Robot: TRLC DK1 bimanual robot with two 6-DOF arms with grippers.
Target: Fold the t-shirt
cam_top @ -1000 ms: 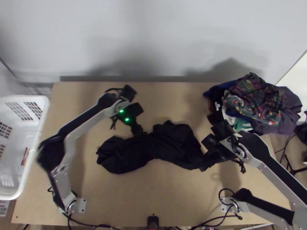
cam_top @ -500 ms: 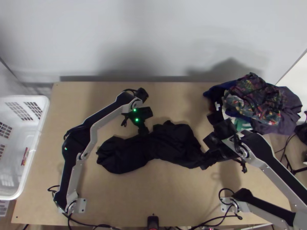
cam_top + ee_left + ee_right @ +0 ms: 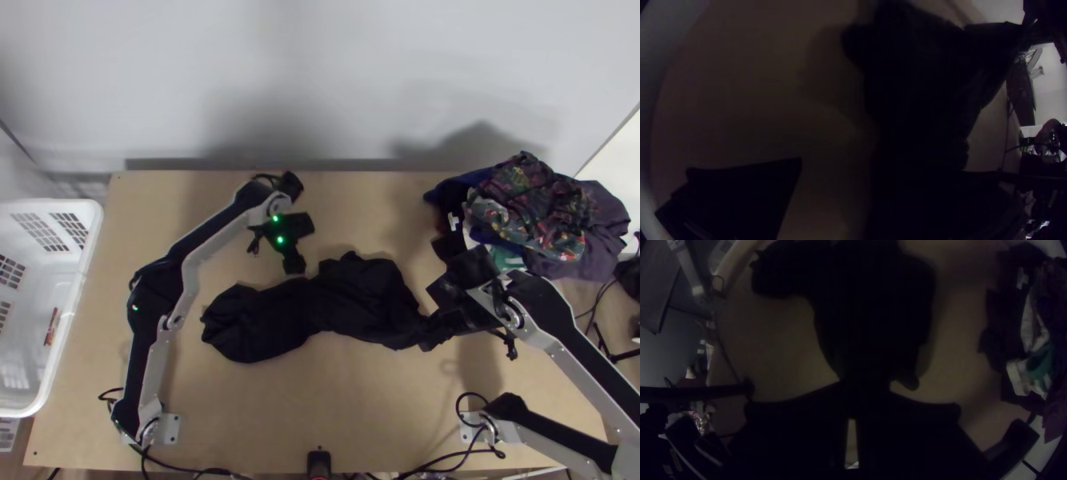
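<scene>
The black t-shirt lies bunched in a long crumpled strip across the middle of the table. At its far edge, near the middle, is my left gripper. In the left wrist view the left gripper stands open, one finger over bare wood and the other against the dark cloth. My right gripper is at the strip's right end. The right wrist view has the right gripper closed on that narrow end, with the shirt stretching away from it.
A pile of mixed clothes lies at the table's far right corner, close to the right arm. A white basket stands beyond the left edge. Cables run along the near edge. Bare wood lies in front of the shirt.
My left gripper has moved only a little, staying by the shirt's far edge. The right gripper has barely moved. The shirt lies nearly the same.
</scene>
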